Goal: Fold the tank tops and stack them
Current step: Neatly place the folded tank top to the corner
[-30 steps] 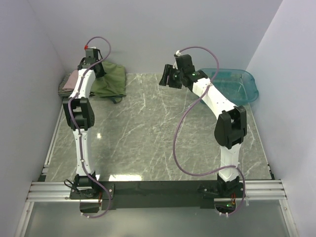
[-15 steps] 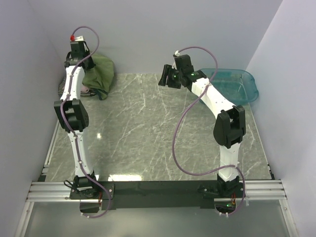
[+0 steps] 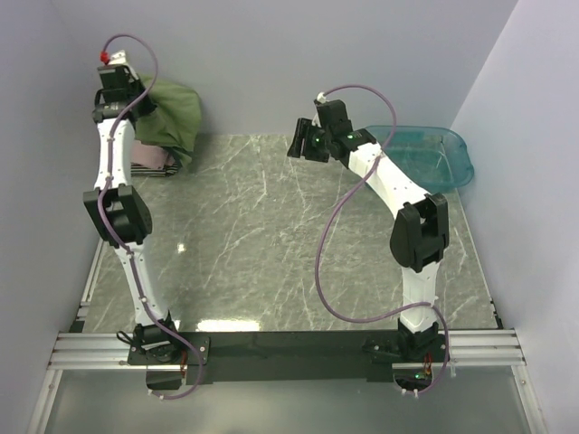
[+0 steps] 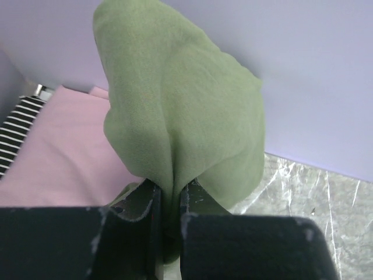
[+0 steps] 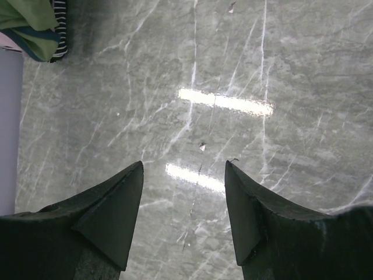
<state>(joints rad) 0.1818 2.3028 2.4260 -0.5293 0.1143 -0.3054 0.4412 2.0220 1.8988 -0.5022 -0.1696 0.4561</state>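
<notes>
left gripper (image 4: 167, 201) clamped on a bunch of the olive tank top (image 4: 186, 116), holding it up off the table (image 3: 271, 235) at the 11 o'clock corner, cloth hanging over the folded pink top (image 4: 58, 151) and striped top (image 4: 16, 137). right gripper (image 5: 183, 166) fingers spread, nothing in them, hovering over bare marble around 12 o'clock; teal tub (image 3: 434, 154) at 2 o'clock

Teal tub (image 3: 436, 159) on grey marble table (image 3: 262, 244), far right corner, by lilac walls (image 3: 271, 54).
</notes>
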